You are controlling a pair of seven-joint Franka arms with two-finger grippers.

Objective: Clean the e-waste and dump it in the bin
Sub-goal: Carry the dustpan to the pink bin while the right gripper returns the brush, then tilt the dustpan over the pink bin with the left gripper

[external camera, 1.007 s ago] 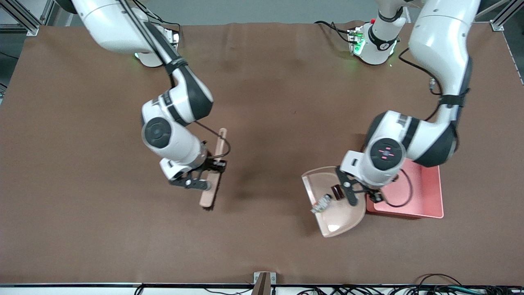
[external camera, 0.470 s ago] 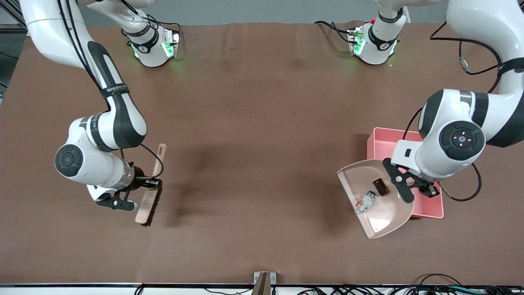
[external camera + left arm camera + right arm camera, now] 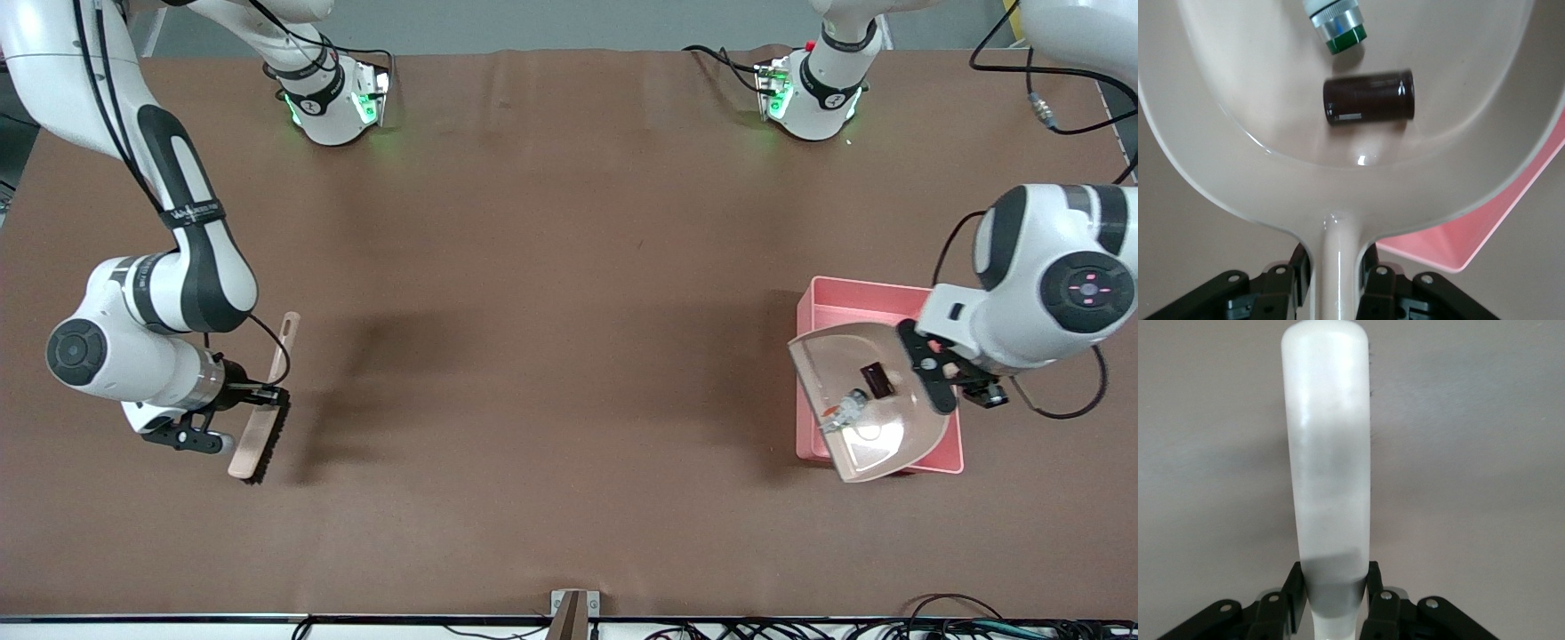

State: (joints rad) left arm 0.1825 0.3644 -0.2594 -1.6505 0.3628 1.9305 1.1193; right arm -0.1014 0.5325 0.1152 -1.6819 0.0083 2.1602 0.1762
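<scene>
Left pincer point(image 3: 944, 384): clamped tight on handle of beige plastic dustpan point(image 3: 867, 440); fingers point(image 3: 1298, 267) press handle from both sides in left wrist view. Held up in air over pink rectangular plastic bin.
Dustpan: pan overlaps the bin end nearer front cam; lip sticks out past bin wall toward right arm's end of desk.
E-waste, part 1: grey-white cylindrical part w/ bright green patch point(image 3: 846, 408) point(image 3: 1336, 23), lying in dustpan.
E-waste, part 2: small dark cylindrical block point(image 3: 875, 380) point(image 3: 1368, 97), in dustpan just beside part 1, apart from it. Closer to handle than part 1.
Bin point(image 3: 852, 300): on brown desk point(image 3: 551, 293) at left arm's end, inside partly covered by dustpan. Corner visible in left wrist view point(image 3: 1458, 247).
Right pincer point(image 3: 233, 407): closed on pale wooden hand brush w/ dark bristles point(image 3: 262, 404) point(image 3: 1328, 467), gripping neck where handle meets bristle head. Over desk near right arm's end, well apart from bin. Cannot tell if bristles touch desk.
</scene>
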